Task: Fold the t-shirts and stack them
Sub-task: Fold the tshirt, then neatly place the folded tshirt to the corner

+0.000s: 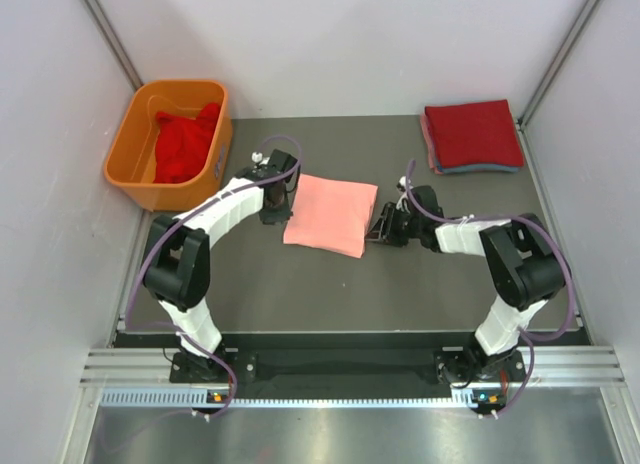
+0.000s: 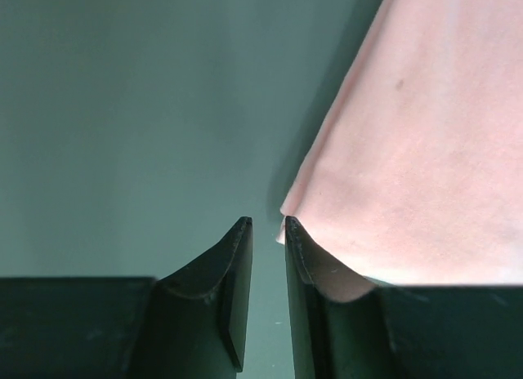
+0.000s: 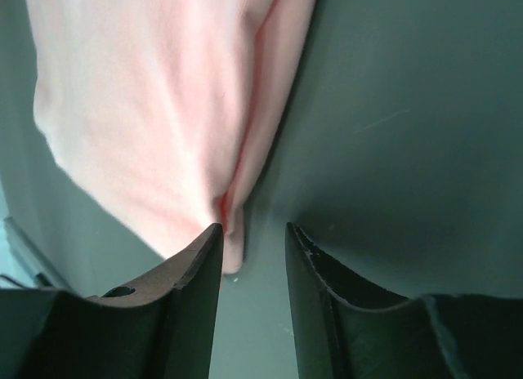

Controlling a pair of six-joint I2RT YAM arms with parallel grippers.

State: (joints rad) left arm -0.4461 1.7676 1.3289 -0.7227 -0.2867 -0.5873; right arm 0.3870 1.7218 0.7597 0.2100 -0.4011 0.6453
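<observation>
A salmon-pink t-shirt point(image 1: 332, 214), folded into a rectangle, lies flat in the middle of the table. My left gripper point(image 1: 275, 206) is raised above the table at its left edge. In the left wrist view the jaws point(image 2: 268, 224) stand a narrow gap apart with nothing between them, and the shirt's corner point(image 2: 425, 150) lies just right of the right finger. My right gripper point(image 1: 383, 229) is at the shirt's right edge. In the right wrist view it point(image 3: 253, 228) is open, with the shirt's folded corner point(image 3: 163, 109) beside the left fingertip and not gripped.
A stack of folded t-shirts point(image 1: 472, 134), red on top, lies at the back right corner. An orange plastic tub point(image 1: 130, 149) at the back left holds a crumpled red t-shirt point(image 1: 185, 144). White walls close in the table on three sides.
</observation>
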